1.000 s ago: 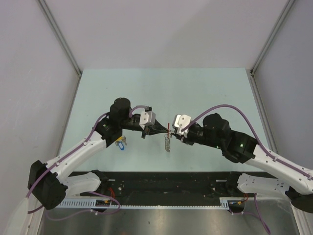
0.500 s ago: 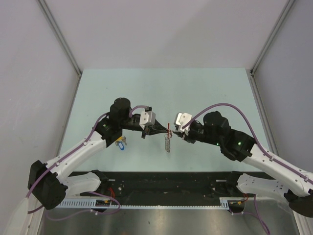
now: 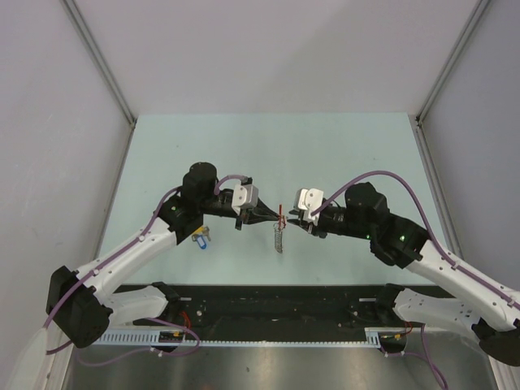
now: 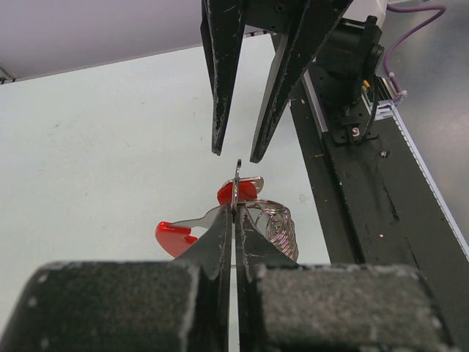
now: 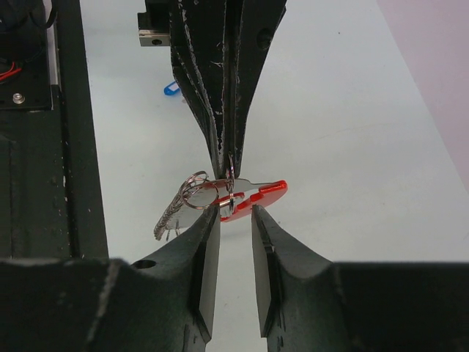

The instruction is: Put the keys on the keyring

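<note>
The keyring (image 3: 279, 228) hangs in mid-air over the table: a red curved band (image 5: 262, 195) with thin metal rings and a grey chain-like strip (image 5: 170, 217). My left gripper (image 3: 275, 217) is shut on one of its thin metal rings (image 4: 237, 183), seen edge-on in the left wrist view, with the red band (image 4: 174, 237) and the grey coil (image 4: 277, 229) beyond the tips. My right gripper (image 5: 233, 214) is open, its fingertips just short of the keyring on either side of a ring, and it also shows in the top view (image 3: 294, 221). A blue-headed key (image 3: 201, 238) lies on the table by the left arm.
The table (image 3: 357, 154) is pale green with grey walls on three sides. A black rail (image 3: 276, 301) runs along the near edge by the arm bases. The blue key also shows far off in the right wrist view (image 5: 171, 88).
My right gripper has shifted a little to the right, away from the keyring. The left gripper and the keyring have stayed in place.
</note>
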